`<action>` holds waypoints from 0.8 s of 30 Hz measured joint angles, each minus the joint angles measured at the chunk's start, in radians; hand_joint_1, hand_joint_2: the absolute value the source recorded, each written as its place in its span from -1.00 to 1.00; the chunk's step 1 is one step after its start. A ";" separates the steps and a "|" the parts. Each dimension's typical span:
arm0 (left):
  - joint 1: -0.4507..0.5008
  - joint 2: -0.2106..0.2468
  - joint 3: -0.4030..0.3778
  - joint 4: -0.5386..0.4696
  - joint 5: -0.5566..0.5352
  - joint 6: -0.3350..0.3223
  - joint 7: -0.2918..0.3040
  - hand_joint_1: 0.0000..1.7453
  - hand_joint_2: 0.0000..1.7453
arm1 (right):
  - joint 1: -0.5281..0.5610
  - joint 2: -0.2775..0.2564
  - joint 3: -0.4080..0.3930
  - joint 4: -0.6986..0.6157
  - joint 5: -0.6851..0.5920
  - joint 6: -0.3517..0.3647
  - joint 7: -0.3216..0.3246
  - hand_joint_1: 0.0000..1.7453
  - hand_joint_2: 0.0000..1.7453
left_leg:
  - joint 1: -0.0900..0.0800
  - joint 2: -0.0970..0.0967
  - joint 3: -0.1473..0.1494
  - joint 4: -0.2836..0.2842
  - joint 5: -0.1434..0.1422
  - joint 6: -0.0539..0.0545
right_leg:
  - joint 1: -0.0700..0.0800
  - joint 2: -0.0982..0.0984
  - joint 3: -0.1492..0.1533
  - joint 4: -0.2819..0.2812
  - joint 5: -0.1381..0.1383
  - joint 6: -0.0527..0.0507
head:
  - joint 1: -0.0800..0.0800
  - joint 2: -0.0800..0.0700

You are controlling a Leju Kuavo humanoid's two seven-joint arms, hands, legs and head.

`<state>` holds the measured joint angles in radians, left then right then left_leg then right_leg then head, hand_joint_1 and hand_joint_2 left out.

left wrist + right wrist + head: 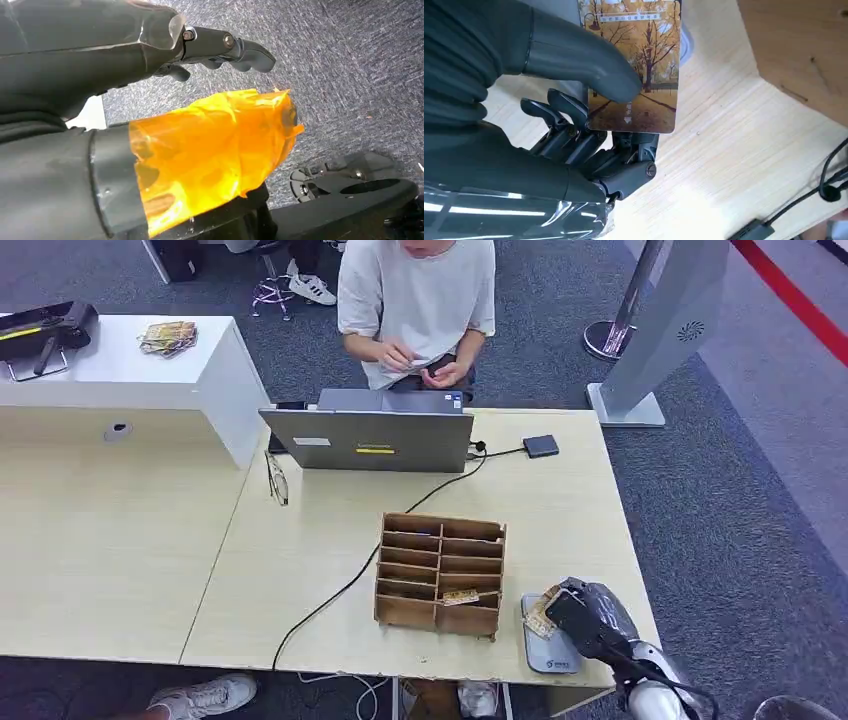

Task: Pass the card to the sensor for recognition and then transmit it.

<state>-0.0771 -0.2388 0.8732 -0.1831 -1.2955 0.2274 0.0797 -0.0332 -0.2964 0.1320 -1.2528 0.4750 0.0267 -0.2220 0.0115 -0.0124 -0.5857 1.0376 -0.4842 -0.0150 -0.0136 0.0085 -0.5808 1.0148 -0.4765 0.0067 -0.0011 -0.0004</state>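
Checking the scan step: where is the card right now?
The card is pinched in the right hand, held over the grey sensor pad at the table's near right edge, just right of the wooden organizer.

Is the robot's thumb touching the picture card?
Touching. In the right wrist view the right hand presses its thumb flat on the face of the card, with darker fingers behind it, so the card is pinched.
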 joint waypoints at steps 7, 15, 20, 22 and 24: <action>0.000 0.000 0.000 0.000 0.000 0.000 0.000 -1.00 -1.00 | 0.001 0.016 0.000 -0.013 0.043 -0.035 0.017 1.00 1.00 | 0.000 0.000 0.000 0.000 0.000 0.000 | 0.000 0.000 0.000 0.000 0.000 0.000 | 0.000 0.000; 0.000 -0.001 0.000 0.000 -0.002 0.000 0.002 -1.00 -1.00 | 0.007 0.032 0.000 -0.033 0.115 -0.088 0.053 1.00 1.00 | 0.000 0.000 0.000 0.000 0.000 0.000 | 0.000 0.000 0.000 0.000 0.000 0.000 | 0.000 0.000; 0.000 -0.005 0.000 0.000 -0.002 0.001 0.006 -1.00 -1.00 | 0.019 0.038 -0.006 -0.047 0.150 -0.112 0.054 1.00 1.00 | 0.000 0.000 0.000 0.000 0.000 0.000 | 0.000 0.000 0.000 0.000 0.000 0.000 | 0.000 0.000; 0.000 -0.005 0.000 0.000 -0.003 0.002 0.011 -1.00 -1.00 | 0.025 0.042 -0.009 -0.053 0.173 -0.125 0.061 1.00 1.00 | 0.000 0.000 0.000 0.000 0.000 0.000 | 0.000 0.000 0.000 0.000 0.000 0.000 | 0.000 0.000; 0.000 -0.005 0.000 0.000 -0.003 0.001 0.014 -1.00 -1.00 | 0.029 0.047 -0.010 -0.060 0.198 -0.136 0.068 1.00 1.00 | 0.000 0.000 0.000 0.000 0.000 0.000 | 0.000 0.000 0.000 0.000 0.000 0.000 | 0.000 0.000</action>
<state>-0.0770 -0.2438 0.8732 -0.1831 -1.2985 0.2285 0.0935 -0.0038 -0.2499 0.1221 -1.3123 0.6726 -0.1095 -0.1541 0.0115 -0.0124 -0.5857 1.0376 -0.4843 -0.0149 -0.0136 0.0086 -0.5809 1.0147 -0.4765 0.0067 -0.0015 -0.0004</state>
